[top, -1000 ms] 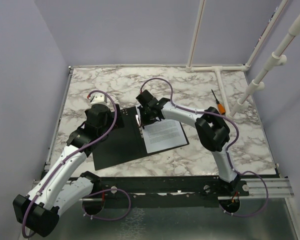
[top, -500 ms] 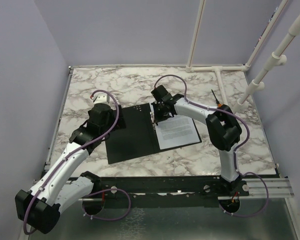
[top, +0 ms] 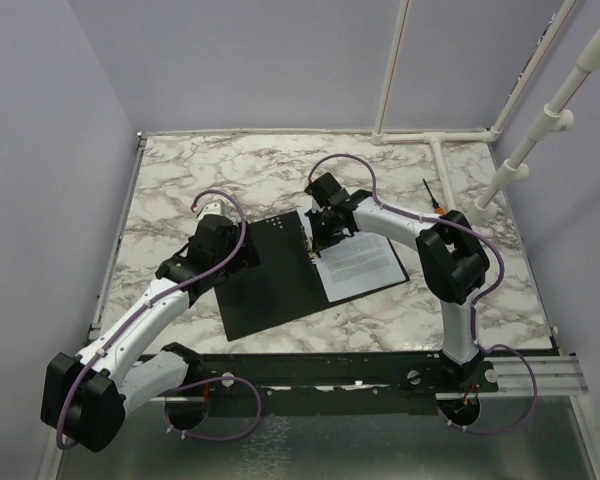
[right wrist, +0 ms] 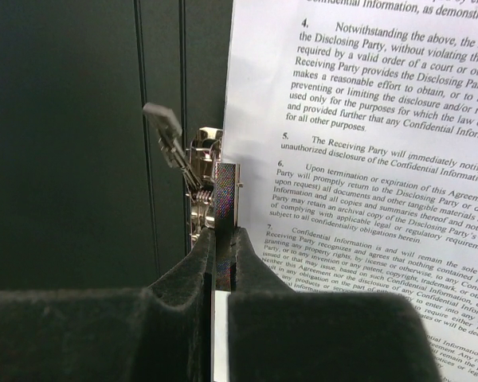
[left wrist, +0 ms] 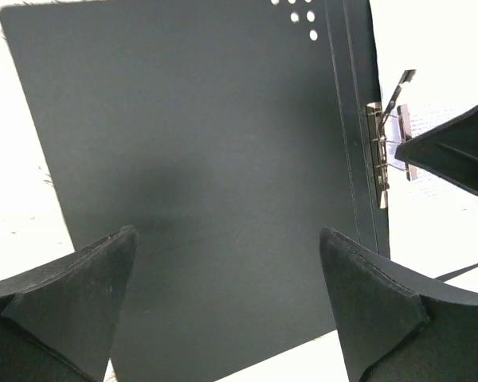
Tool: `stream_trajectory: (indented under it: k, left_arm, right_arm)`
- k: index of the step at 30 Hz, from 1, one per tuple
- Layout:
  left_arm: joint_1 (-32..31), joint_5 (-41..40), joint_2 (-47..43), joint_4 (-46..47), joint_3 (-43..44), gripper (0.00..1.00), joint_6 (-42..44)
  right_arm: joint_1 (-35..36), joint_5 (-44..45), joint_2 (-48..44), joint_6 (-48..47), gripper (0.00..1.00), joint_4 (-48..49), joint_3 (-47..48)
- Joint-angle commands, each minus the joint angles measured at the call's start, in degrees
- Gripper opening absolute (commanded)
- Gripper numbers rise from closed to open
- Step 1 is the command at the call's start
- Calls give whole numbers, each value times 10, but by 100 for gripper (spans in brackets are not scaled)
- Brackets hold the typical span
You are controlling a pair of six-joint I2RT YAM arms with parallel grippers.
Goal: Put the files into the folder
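one folder lies opened flat on the marbled desk, black inner faces turned up. on its right half the files are laid, printed side up, the left edge next to the metal clip at the spine. only one printed sheet face can be counted; whether a second sheet lies under it cannot be told, nor whether the paper is pinned by the clip. the left half of the folder is bare black, with a few small white dots near its far corner.

the spine runs from far to near, the near end leaning a little to the right in the top view. the long axis of the paper is set along the spine.

two grippers are seen. the right gripper is closed to a narrow slit on a thin upright plate of the metal clip, around the middle of the spine. the left gripper is spread wide over the bare left half of the folder, with nothing held between its fingers.

one thin tool with an orange part lies on the desk, well apart to the right of the folder.
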Motion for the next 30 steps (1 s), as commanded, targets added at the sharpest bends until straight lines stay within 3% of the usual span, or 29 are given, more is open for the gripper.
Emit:
stream_trajectory:
  k: [1, 13, 26, 30]
  left_arm:
    - [0, 46, 32, 60, -37, 96, -47]
    - [-3, 53, 106, 124, -78, 94, -76]
    - [-3, 50, 106, 131, -85, 94, -76]
    - [-3, 51, 106, 130, -85, 94, -75]
  right_arm:
    - [1, -23, -18, -13, 1, -8, -15]
    - [1, -26, -18, -14, 2, 0, -26]
    - [1, -24, -25, -6, 20, 18, -42]
    - [1, -20, -29, -3, 22, 18, -43]
